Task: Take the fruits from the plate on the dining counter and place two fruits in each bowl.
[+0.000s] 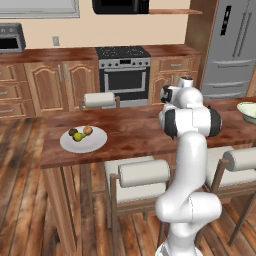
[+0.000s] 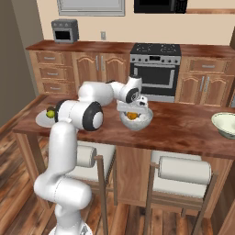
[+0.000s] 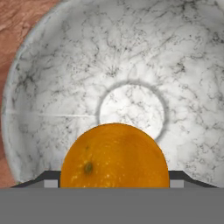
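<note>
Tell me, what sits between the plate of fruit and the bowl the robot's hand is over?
In the left base view, bare dark counter runs from the plate toward the arm. In the right base view, the arm covers most of the stretch before the bowl.

Orange (image 3: 114, 155) over near bowl (image 2: 136, 120), inside rim. Pear (image 1: 78, 136), dark fruit (image 1: 73, 132), tan fruit (image 1: 88, 130) clustered on plate (image 1: 95, 142). Second bowl (image 2: 225, 124) far along counter (image 2: 183, 125).
</note>
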